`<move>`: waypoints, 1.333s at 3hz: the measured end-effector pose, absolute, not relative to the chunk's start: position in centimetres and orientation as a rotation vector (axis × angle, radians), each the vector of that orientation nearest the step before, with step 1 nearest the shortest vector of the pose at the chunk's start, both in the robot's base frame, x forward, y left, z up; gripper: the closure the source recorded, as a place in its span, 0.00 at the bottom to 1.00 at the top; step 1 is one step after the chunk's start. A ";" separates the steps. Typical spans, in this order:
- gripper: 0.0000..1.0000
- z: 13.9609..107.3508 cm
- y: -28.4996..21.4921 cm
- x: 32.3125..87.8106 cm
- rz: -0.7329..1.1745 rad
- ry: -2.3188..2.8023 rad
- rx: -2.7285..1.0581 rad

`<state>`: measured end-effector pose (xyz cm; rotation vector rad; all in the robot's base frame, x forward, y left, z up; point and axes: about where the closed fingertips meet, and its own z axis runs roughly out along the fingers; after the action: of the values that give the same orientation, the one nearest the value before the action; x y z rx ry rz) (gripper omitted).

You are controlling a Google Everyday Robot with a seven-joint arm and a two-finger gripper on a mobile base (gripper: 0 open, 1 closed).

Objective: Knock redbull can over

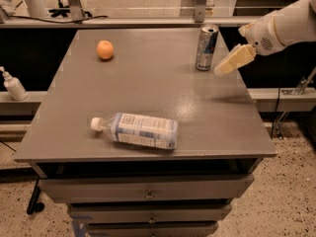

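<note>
Gripper just right of the upright redbull can, no contact visible.

The redbull can stands near the far right corner of the grey table, silver top up. The white arm reaches in from the right edge, and its pale yellow gripper slants down and to the left over the table's right side, the tip well above the tabletop and just to the right of the can. The gripper reads as one solid wedge, but it is wide open with nothing in it, though the angle makes that hard to see. An orange sits at the far left, well apart from the can. A clear plastic water bottle lies on its side near the front edge, cap pointing left. Drawers run below the tabletop, and a white pump bottle stands on a ledge at the left.
</note>
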<state>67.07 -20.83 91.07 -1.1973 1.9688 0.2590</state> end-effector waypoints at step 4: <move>0.00 91.0 -12.6 70.3 0.927 1.477 -1.111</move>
<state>70.34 -12.59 91.00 -1.1112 1.4769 0.9266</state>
